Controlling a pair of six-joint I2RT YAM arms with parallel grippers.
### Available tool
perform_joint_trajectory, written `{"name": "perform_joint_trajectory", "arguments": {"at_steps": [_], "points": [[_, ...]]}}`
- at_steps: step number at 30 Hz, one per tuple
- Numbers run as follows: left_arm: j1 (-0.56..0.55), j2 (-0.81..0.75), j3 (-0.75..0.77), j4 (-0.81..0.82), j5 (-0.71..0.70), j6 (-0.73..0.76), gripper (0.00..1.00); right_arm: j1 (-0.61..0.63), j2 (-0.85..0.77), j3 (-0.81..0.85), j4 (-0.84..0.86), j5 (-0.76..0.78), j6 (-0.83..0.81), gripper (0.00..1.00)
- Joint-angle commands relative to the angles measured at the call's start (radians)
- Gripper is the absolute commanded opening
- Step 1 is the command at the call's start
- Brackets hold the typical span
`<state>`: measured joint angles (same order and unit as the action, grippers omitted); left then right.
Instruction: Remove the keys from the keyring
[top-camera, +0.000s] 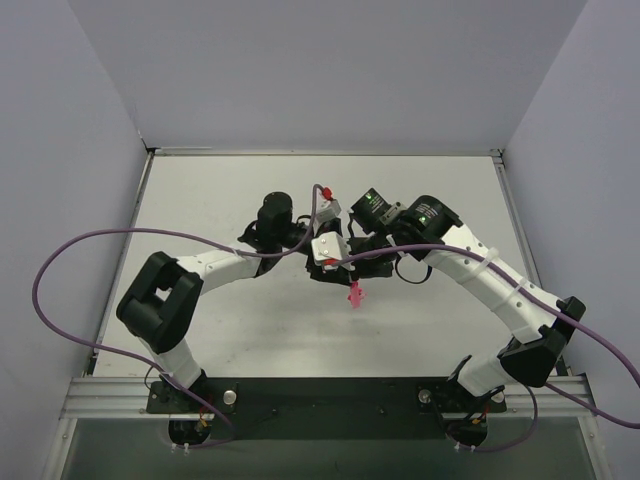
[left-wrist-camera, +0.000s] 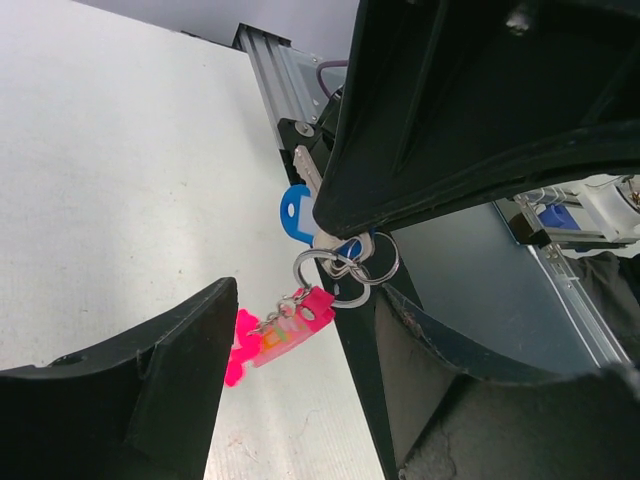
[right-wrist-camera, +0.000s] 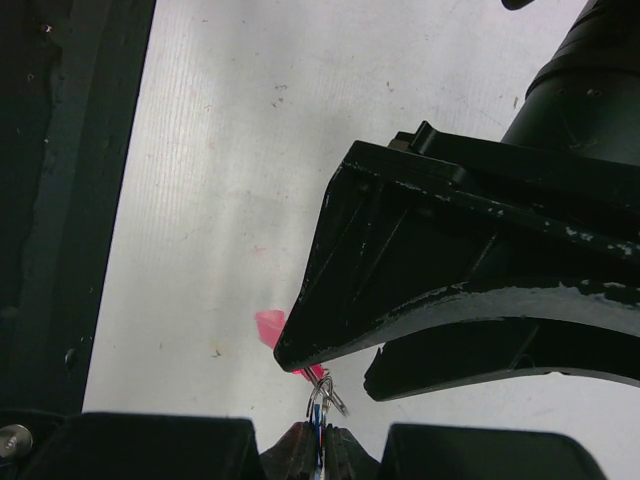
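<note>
My right gripper (right-wrist-camera: 320, 455) is shut on the blue key (left-wrist-camera: 295, 213), whose short silvery blade points up. It holds the bunch above the white table (top-camera: 230, 320). The silvery keyring (left-wrist-camera: 345, 268) is a few linked wire loops just under the blue head, and it also shows in the right wrist view (right-wrist-camera: 327, 395). A pink tag (left-wrist-camera: 295, 325) hangs from the loops on a short chain, also in the top view (top-camera: 354, 293). More pink shows behind it. My left gripper (left-wrist-camera: 300, 310) is open, one finger on each side of the hanging pink tag, touching nothing.
The two wrists meet over the table's middle (top-camera: 335, 255). An aluminium rail (top-camera: 320, 395) and dark base plate run along the near edge. Grey walls close in the left, back and right. Purple cables (top-camera: 70, 260) loop off both arms.
</note>
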<state>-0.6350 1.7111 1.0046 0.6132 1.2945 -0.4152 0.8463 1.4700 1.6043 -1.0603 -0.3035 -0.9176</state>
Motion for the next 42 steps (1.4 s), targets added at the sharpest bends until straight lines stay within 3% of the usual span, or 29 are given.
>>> {"name": "perform_joint_trajectory", "arguments": {"at_steps": [1, 13, 17, 18, 21, 30, 42], "points": [[0.004, -0.019, -0.009, 0.17, 0.037, -0.086, 0.66, 0.008, 0.0, -0.003, -0.038, 0.004, 0.002, 0.0], [0.032, 0.047, -0.041, 0.568, 0.074, -0.41, 0.66, 0.008, -0.007, -0.001, -0.036, 0.033, 0.002, 0.0], [0.046, 0.024, -0.015, 0.323, 0.007, -0.26, 0.66, 0.008, -0.013, 0.003, -0.035, 0.037, 0.003, 0.0], [0.044, -0.008, 0.011, 0.096, -0.016, -0.091, 0.66, 0.008, -0.011, 0.002, -0.035, 0.037, 0.003, 0.0], [0.031, -0.053, 0.058, -0.223, -0.112, 0.184, 0.68, 0.01, -0.01, 0.005, -0.036, 0.026, 0.005, 0.0], [0.02, -0.039, 0.062, -0.236, -0.153, 0.193, 0.69, 0.025, 0.0, 0.019, -0.041, 0.004, 0.01, 0.0], [-0.006, -0.051, 0.051, -0.17, -0.067, 0.151, 0.69, 0.034, 0.013, 0.022, -0.043, 0.023, 0.01, 0.0]]}}
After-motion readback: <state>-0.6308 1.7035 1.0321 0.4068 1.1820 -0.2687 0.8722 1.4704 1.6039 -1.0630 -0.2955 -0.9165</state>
